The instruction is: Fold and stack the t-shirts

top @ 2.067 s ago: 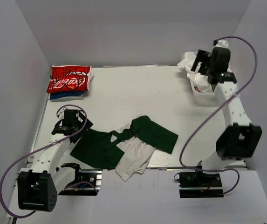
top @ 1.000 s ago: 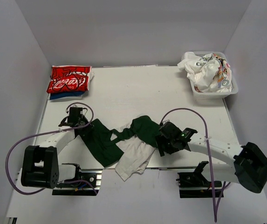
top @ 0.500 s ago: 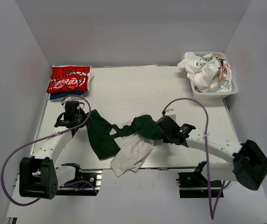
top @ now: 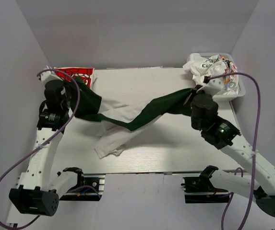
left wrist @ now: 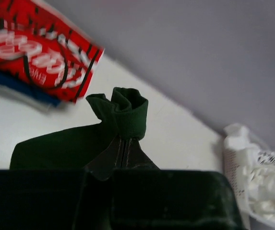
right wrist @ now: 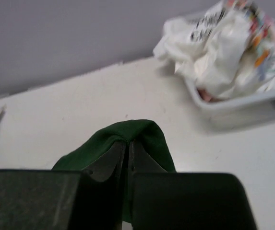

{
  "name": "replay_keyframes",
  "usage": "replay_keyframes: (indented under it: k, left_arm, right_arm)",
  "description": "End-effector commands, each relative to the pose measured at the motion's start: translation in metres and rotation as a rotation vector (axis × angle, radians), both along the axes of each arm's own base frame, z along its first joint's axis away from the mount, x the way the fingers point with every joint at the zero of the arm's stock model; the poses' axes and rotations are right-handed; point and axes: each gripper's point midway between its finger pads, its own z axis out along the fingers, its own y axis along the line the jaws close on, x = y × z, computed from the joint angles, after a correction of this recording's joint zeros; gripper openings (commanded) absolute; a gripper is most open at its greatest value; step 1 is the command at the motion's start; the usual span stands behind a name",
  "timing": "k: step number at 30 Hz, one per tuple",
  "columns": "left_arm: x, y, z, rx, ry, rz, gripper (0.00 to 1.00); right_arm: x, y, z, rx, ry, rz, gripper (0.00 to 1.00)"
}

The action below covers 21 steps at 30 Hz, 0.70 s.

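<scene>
A dark green and off-white t-shirt (top: 147, 112) hangs twisted and stretched above the table between my two grippers. My left gripper (top: 76, 91) is shut on its left end, and the left wrist view shows the bunched green cloth (left wrist: 123, 112) pinched at the left fingertips (left wrist: 123, 143). My right gripper (top: 193, 98) is shut on the other end, with a green fold (right wrist: 137, 132) draped over the closed tips (right wrist: 128, 146). The shirt's off-white part trails onto the table. A folded red Coca-Cola t-shirt (top: 77, 73) lies at the back left, partly behind my left arm.
A white mesh basket (top: 223, 95) at the back right corner holds crumpled white printed t-shirts (top: 207, 67), close behind my right gripper. Something blue (left wrist: 12, 88) lies under the red shirt (left wrist: 31, 52). Grey walls close in the table on the left, back and right.
My right gripper closed on the green shirt. Both arms then rose and moved apart toward the back, lifting and stretching the shirt. Its off-white part was dragged along underneath.
</scene>
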Motion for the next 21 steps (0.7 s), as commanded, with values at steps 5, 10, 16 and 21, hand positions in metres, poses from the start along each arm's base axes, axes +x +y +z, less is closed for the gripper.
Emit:
replay_keyframes:
  k: [5,10,16,21]
  left_arm:
    - [-0.08,0.038,0.183,0.048,-0.424,0.159,0.0]
    - [-0.149,0.05,0.271,0.086,-0.642,0.191,0.0]
    - [-0.22,0.044,0.339,0.125,-0.81,0.137,0.0]
    - [-0.244,0.05,0.356,0.122,-0.863,0.163,0.0]
  right_arm:
    - [-0.047,-0.085,0.179,0.01,-0.356,-0.17,0.0]
    - [-0.085,-0.114,0.237,0.027,-0.479,-0.113,0.0]
    - [-0.134,-0.127,0.307,0.041,-0.617,0.063,0.0]
    - [-0.14,-0.143,0.325,0.031,-0.655,-0.001,0.0]
